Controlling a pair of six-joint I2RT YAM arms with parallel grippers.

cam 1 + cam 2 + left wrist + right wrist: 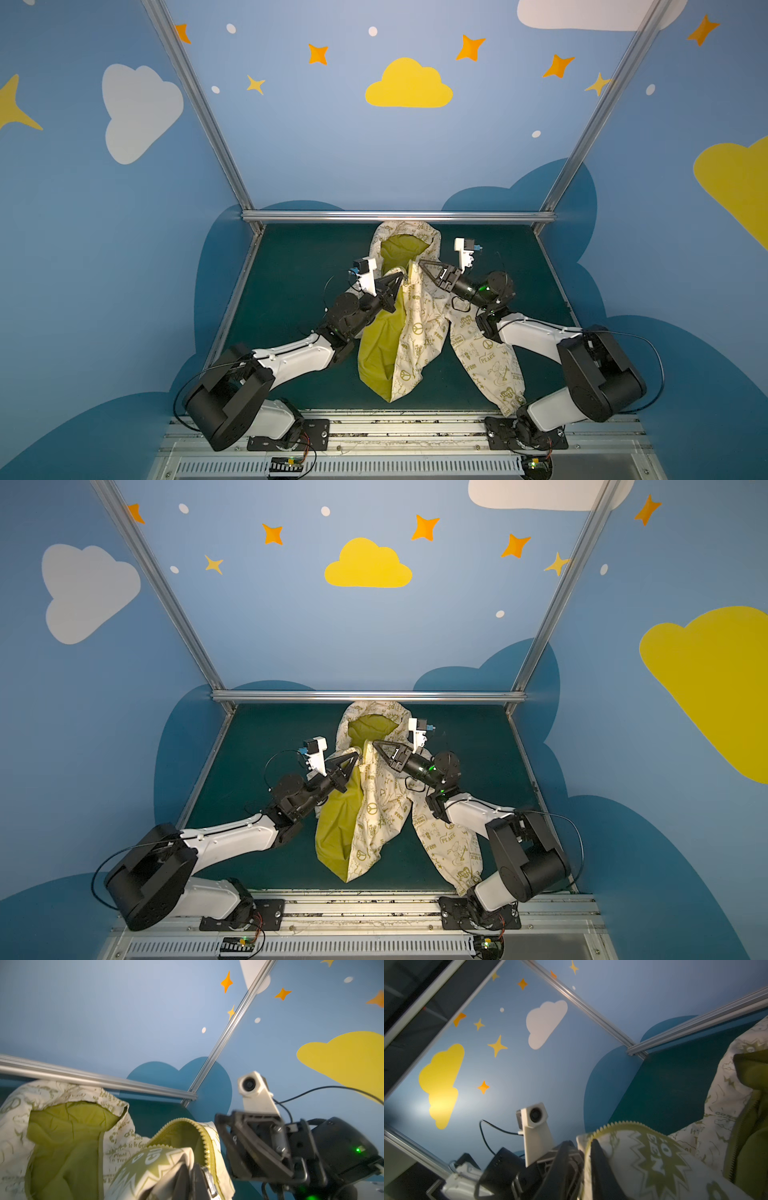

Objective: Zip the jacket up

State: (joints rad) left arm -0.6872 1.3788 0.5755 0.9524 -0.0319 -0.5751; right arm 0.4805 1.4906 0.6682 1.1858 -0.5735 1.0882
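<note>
The jacket (pixel 419 332) (pixel 374 812) lies on the dark green table, hood at the far end. Its front is open and the lime lining (pixel 376 353) shows on the left half. My left gripper (pixel 400 277) (pixel 355 756) (pixel 193 1169) is shut on the jacket's left front edge just below the hood. The olive zipper teeth (pixel 204 1142) curve over its fingers. My right gripper (pixel 422 264) (pixel 376 744) (pixel 583 1147) faces it from the right. Its jaws stand slightly apart, with the toothed zipper edge (pixel 612 1125) lying between them.
An aluminium rail (pixel 399 216) runs along the table's far edge, just behind the hood. One sleeve (pixel 490 361) stretches to the front right, ending beside the right arm's base. Bare table (pixel 299 270) lies left and right of the jacket.
</note>
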